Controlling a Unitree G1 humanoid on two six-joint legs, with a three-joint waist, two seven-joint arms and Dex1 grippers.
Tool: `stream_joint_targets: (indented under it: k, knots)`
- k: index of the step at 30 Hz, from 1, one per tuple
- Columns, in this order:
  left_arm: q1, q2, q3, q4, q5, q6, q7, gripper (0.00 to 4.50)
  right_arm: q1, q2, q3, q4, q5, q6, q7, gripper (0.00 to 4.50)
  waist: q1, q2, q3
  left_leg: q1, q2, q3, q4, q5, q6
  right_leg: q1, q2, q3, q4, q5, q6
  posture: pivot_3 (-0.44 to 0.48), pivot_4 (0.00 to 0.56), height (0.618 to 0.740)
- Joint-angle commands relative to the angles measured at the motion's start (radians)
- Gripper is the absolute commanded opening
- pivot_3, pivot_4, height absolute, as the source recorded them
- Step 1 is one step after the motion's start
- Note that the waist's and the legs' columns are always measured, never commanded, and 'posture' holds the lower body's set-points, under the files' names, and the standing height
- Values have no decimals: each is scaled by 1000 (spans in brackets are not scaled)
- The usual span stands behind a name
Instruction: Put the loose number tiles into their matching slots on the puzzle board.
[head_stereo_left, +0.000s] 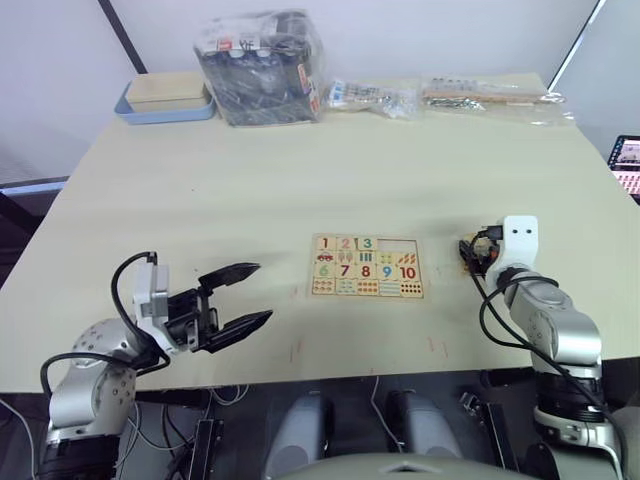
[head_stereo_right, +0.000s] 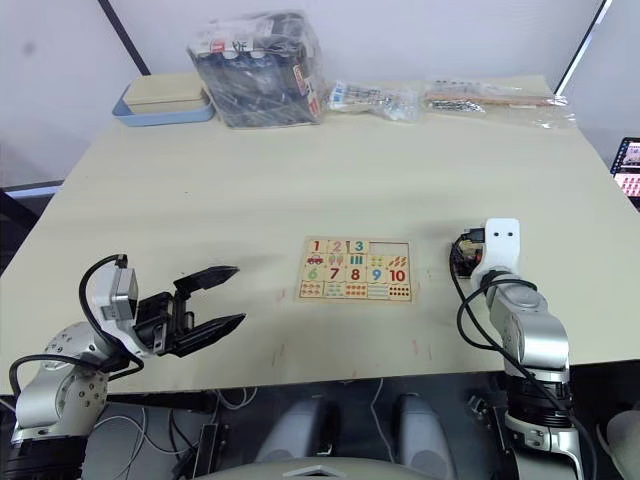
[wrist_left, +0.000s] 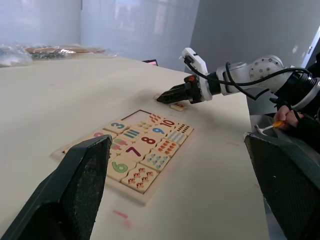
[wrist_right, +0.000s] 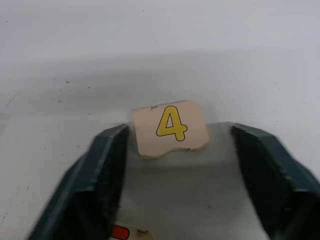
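Tile 4 (wrist_right: 172, 128), yellow digit, lies flat on the table (head_stereo_left: 250, 180) just right of the puzzle board (head_stereo_left: 367, 267), digit upright as seen from the right wrist, one edge chipped. Right gripper (wrist_right: 177, 175) straddles it, fingers spread, not touching the tile; another tile edge with red print sits under the gripper. Board's long axis runs left-right; top row holds 1, 2, 3, with two slots (head_stereo_left: 398, 243) bare at its right end. Left gripper (head_stereo_left: 240, 296) open, hovering well left of the board.
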Motion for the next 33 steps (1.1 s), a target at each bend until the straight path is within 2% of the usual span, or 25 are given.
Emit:
stream_joint_targets:
  k: [1, 2, 3, 8, 12, 19, 26, 33]
  knots:
    - [-1, 8, 16, -39, -20, 6, 5, 4500, 16, -7, 3, -18, 4, -10, 9, 1830, -5, 0, 0, 0, 0, 0, 0, 0, 0, 0, 0, 0, 0, 0, 0, 0, 150, 740]
    - [0, 7, 16, -41, -20, 8, 7, 4500, 18, -8, 3, -23, 5, -18, 12, 1476, -6, 0, 0, 0, 0, 0, 0, 0, 0, 0, 0, 0, 0, 0, 0, 0, 150, 740]
    - [1, 7, 17, -45, -21, 10, 10, 4500, 21, -9, 2, -34, 5, -29, 15, 1437, -7, 0, 0, 0, 0, 0, 0, 0, 0, 0, 0, 0, 0, 0, 0, 0, 150, 740]
    - [5, 7, 17, -59, -26, 23, 18, 4500, 113, -6, -23, -254, 69, 32, 34, 1437, -5, 0, 0, -1, 0, -1, -1, 0, 0, 0, 0, 0, 0, 0, 0, 0, 150, 740]
    - [7, 9, 16, -59, -28, 27, 16, 4500, 219, -13, -30, -485, 131, 179, 24, 1437, -6, 0, 0, -1, 0, -1, -1, 0, 0, -1, 0, 0, -1, 0, 0, 0, 150, 740]
    - [2, 14, 13, -53, -31, 38, 10, 4500, 378, 81, -13, -788, 199, 421, -60, 1437, -6, 0, 0, 0, 1, -1, -1, 0, 0, -1, -1, 0, 0, -2, 3, 0, 150, 740]
    - [-16, 10, -6, -47, -27, 48, 5, 4500, 444, 152, 57, -782, 152, 442, -135, 1437, -6, 0, 0, -1, 1, -1, -1, 0, 0, -2, -2, 0, -1, -2, 4, 0, 150, 740]
    - [-32, 18, -19, -39, -19, 51, -11, 4500, 471, 190, 49, -711, 146, 412, -135, 1437, -6, 0, 0, -1, 1, -1, -1, 0, 0, -2, -2, 0, -1, -3, 4, 0, 150, 740]
